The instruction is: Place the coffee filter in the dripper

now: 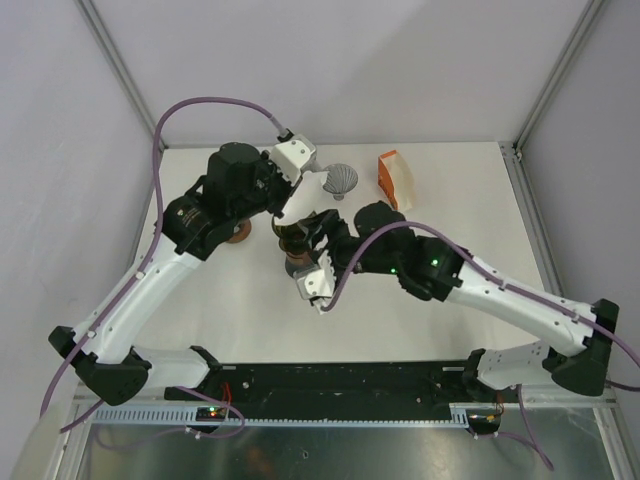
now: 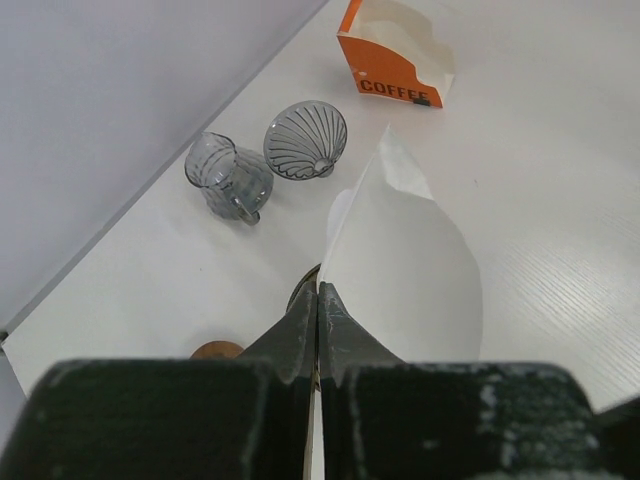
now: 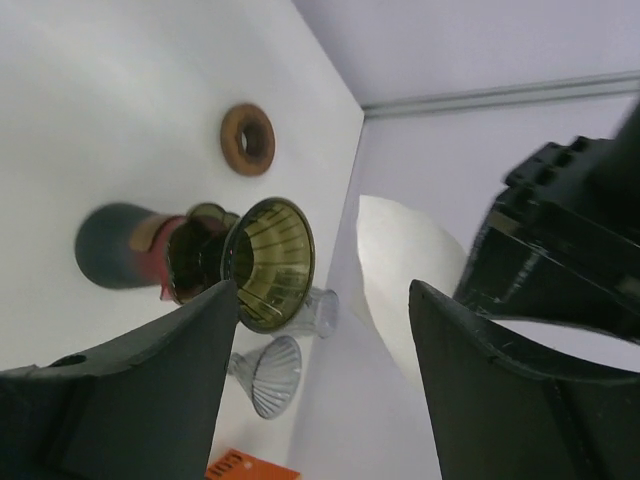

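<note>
Now, left hand point(image 2: 318, 295): pinched shut on the coffee filter point(image 2: 410, 270) by its edge, so the cone hangs free.
Amber dripper point(image 3: 268, 262): the filter hangs beside it, not yet inside.
Right hand point(image 3: 320, 300): spread wide, empty, likely ready to guide.

Near the middle of the table point(image 1: 250, 310) a dripper point(image 3: 268, 262) sits on top of a jug point(image 3: 190, 255). A ring point(image 3: 230, 145) lies on the table to their left. Toward the far edge, from left to right, are a small pitcher point(image 2: 228, 178), a second dripper point(image 1: 340, 180) standing upright, and a filter box point(image 1: 395, 180). The filter point(image 2: 400, 270) hangs above the table, pinched in the left gripper point(image 2: 318, 300), just behind the jug. The right gripper point(image 3: 322, 290) is on the jug's right side, fingers apart.
</note>
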{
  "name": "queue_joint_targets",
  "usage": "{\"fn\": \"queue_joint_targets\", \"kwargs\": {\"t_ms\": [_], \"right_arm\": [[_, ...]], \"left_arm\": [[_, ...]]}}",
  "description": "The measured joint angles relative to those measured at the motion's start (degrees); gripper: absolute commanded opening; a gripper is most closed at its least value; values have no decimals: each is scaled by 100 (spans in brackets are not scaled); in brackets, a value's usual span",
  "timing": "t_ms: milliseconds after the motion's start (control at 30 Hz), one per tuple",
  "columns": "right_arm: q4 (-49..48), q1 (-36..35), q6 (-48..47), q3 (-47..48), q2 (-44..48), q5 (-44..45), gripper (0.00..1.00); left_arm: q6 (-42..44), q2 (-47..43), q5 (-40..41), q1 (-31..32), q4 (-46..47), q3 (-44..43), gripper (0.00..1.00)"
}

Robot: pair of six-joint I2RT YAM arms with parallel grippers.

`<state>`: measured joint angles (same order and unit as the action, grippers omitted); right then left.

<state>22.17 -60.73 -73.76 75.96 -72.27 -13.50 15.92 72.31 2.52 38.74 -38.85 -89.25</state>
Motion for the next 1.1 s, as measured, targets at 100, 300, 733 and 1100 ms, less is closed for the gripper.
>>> {"fn": "queue_joint_targets", "kwargs": {"t_ms": [100,300,733,1100], "right_arm": [[9,-81,-422,2,-282,437,64],[20,-94,-863,52,-732,1141,36],[50,0,-881,612,-1259,1893,2],[1237,260,-535,1626,-1593,966,0]], "left_arm": [[0,0,-61,0,-52,4,0],[9,-11,-262,0,-179,46,0],[66,-39,-321,-2,-254,68,0],[136,57,57,-448,-291,76,0]]}}
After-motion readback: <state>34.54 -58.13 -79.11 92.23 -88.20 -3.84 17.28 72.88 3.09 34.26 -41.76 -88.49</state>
